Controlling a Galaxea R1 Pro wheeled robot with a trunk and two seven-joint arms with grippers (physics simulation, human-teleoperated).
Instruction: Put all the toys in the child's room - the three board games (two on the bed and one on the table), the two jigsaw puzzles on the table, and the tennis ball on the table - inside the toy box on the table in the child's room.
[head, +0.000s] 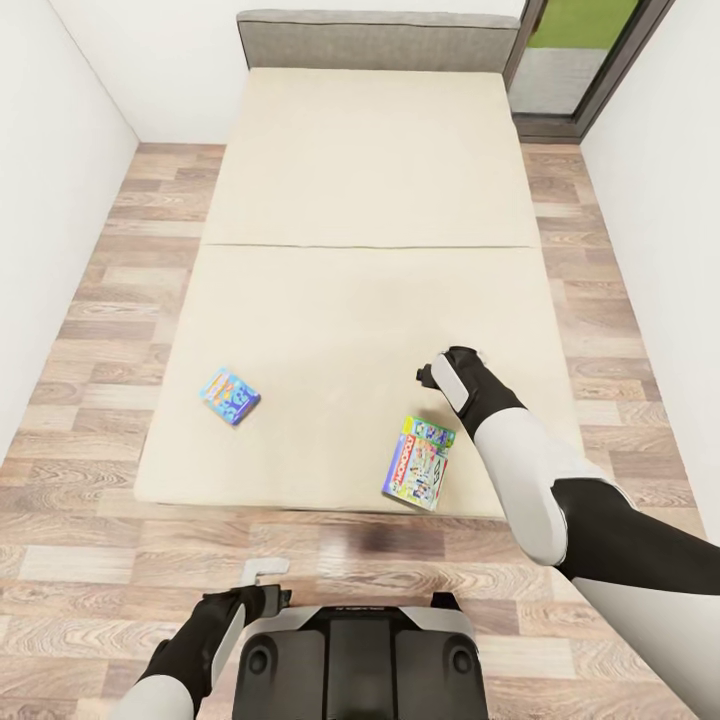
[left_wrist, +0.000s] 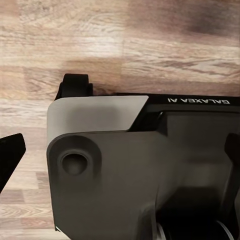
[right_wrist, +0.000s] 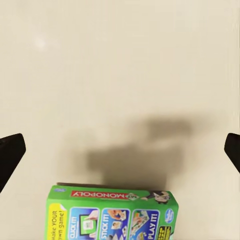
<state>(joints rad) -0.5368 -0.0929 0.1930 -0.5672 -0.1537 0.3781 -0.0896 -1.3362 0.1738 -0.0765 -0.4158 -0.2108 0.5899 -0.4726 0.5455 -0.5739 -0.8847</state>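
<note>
Monopoly box (head: 418, 462) lies flat near the bed's (head: 300, 330) near edge, right side; light-blue game box (head: 230, 395) sits well apart to its left. Right gripper (head: 445, 375) hovers just beyond the Monopoly box, jaws wide open. Left gripper (head: 262, 590) hangs by the base; jaw state unclear. Box probably light, stiff, slick cardboard; best pinched across its narrow width.

A wide bed (head: 370, 300) with a cream cover and a grey headboard (head: 378, 40) stands between white walls (head: 60, 180) on a wood-plank floor (head: 90, 560). A dark-framed glass door (head: 580, 60) at the far right shows green outside.
</note>
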